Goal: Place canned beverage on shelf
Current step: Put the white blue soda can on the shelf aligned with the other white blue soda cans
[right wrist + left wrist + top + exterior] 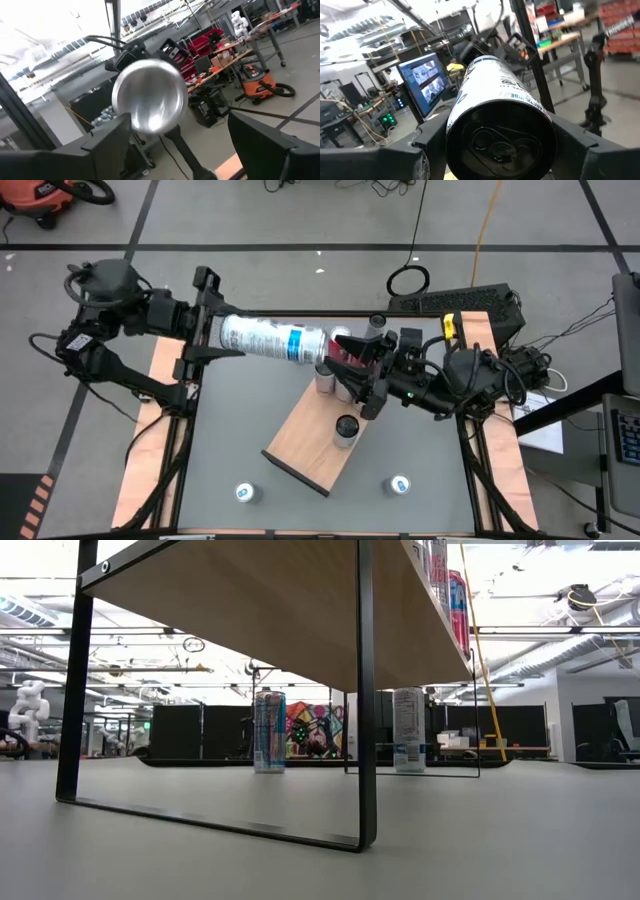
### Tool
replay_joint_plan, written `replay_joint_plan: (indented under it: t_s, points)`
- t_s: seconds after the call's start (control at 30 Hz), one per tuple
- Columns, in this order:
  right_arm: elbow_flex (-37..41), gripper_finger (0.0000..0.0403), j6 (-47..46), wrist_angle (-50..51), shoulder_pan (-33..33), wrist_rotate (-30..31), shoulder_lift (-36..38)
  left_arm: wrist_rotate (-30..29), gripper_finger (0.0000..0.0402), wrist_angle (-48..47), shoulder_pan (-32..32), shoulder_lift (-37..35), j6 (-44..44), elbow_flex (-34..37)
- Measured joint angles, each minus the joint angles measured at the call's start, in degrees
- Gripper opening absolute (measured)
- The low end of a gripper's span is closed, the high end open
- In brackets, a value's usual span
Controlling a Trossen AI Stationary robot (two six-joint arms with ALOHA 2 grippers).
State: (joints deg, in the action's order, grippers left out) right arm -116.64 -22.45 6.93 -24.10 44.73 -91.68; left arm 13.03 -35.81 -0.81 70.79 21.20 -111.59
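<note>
A white and blue can (270, 338) lies level in the air above the table's far part, held by my left gripper (225, 335). Its pull-tab top (497, 145) faces the left wrist camera. Its silver bottom (150, 95) faces my right gripper (345, 365), which is open just right of the can's free end. I cannot tell whether it touches the can. The shelf (310, 445), a light-brown board on black legs (365, 740), stands mid-table below them. A pink can (345, 352) and other cans (345, 430) (325, 375) stand on it. My left gripper pinches the can's wall near its top end (452, 125) between its two fingers (415, 150), one on each side. The fingers come level from the table's left and lie along the can. The can is lifted clear and lies about level, with its bottom toward the right.
Two more cans (247, 493) (399, 485) stand on the grey tabletop near its front edge; the low view shows others beyond the shelf's legs. A keyboard (460, 302) lies at the far right. One of the front cans stands left of the shelf.
</note>
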Motion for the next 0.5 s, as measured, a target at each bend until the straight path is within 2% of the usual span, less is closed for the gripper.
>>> replay_joint_plan:
  t_s: [0.3,0.5]
  points:
    - [0.0,0.0306,3.4,3.5,0.0,-5.0,0.0,0.1,0.0251,-2.0,-4.0,1.8,9.4,0.0]
    - [0.0,0.0306,3.7,3.6,-0.1,-9.1,0.0,-1.6,0.0251,-1.8,-5.5,2.6,12.3,-0.1]
